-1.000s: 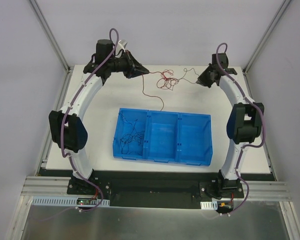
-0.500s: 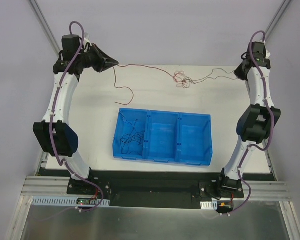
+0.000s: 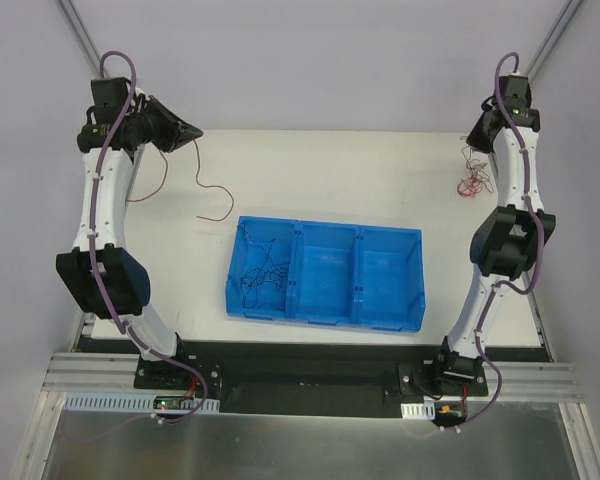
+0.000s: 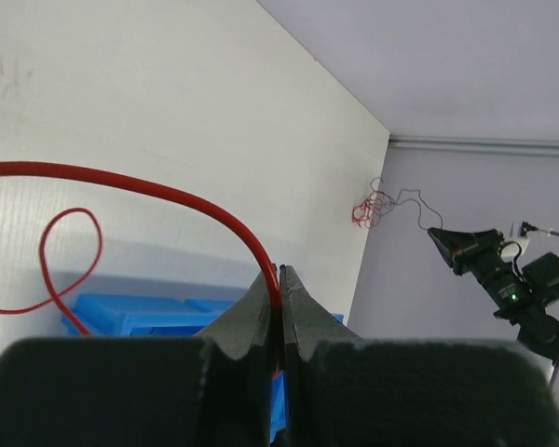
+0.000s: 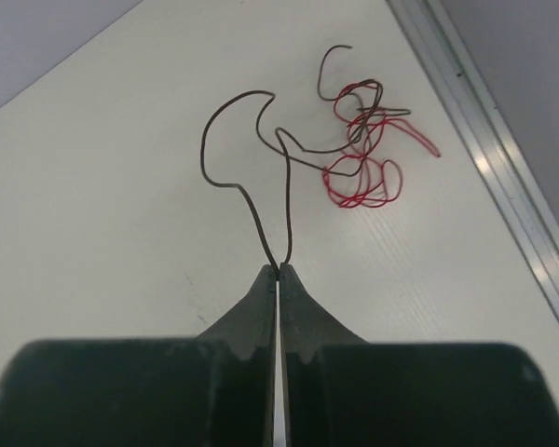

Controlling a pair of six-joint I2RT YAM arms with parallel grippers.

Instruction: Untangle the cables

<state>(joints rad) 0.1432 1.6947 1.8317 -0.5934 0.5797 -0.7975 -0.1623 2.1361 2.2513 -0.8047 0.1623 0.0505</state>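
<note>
The thin red wire [image 4: 168,194], clamped in the left tool [image 4: 280,272], has been pulled free. The dark-and-red wire knot [image 5: 359,158] is pinched by the right tool [image 5: 278,270].

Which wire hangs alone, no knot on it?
The red wire pinched in the left gripper: one bare strand. The dark wire in the right gripper ends in a red tangle, and the dark wires in the blue bin lie clumped.

Bright even light, soft faint shadows, wrist-view foregrounds seemingly blurred
</note>
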